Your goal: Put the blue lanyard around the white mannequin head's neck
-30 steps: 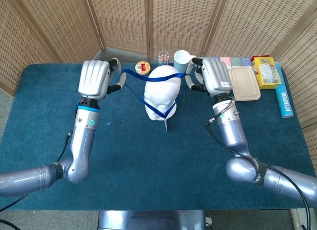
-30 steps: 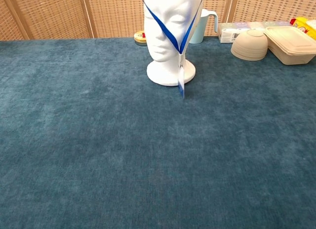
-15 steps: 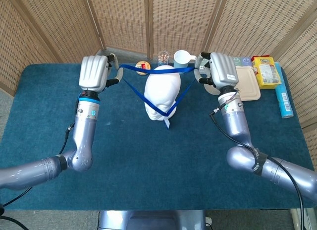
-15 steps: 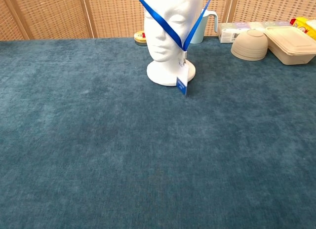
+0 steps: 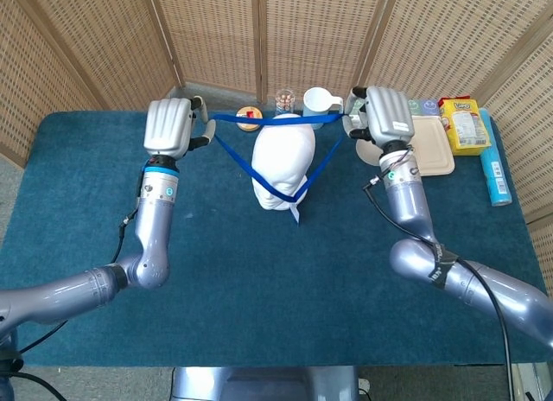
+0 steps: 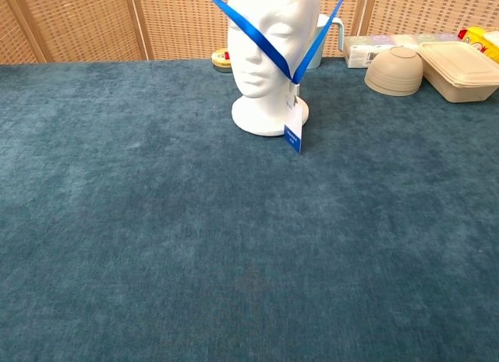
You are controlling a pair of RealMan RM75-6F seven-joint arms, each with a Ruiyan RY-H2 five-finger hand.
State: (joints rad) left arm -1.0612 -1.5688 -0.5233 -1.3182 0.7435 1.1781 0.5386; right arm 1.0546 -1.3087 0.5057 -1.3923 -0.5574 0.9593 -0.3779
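The white mannequin head [image 5: 282, 162] [image 6: 269, 50] stands upright at the middle back of the table, face toward the front. The blue lanyard [image 5: 242, 163] [image 6: 257, 38] is stretched wide into a triangle, its back strap [image 5: 278, 119] running behind the top of the head and its two sides meeting in a V in front of the chin. A small badge [image 6: 293, 135] hangs at the V's tip. My left hand [image 5: 169, 126] holds the strap's left corner and my right hand [image 5: 383, 116] holds the right corner, both raised beside the head. Neither hand shows in the chest view.
Behind the head stand a pale mug [image 5: 316, 100], a small glass jar [image 5: 284, 100] and a round tin [image 5: 250, 117]. At the back right lie a beige bowl [image 6: 394, 70], a lidded tray [image 6: 460, 70], a yellow packet [image 5: 462, 123] and a blue tube [image 5: 493, 166]. Wicker screens close the back.
Both hands moved back and apart, pulling the loop wider. The back strap went from across the head's crown to behind it, and the badge swung slightly right.
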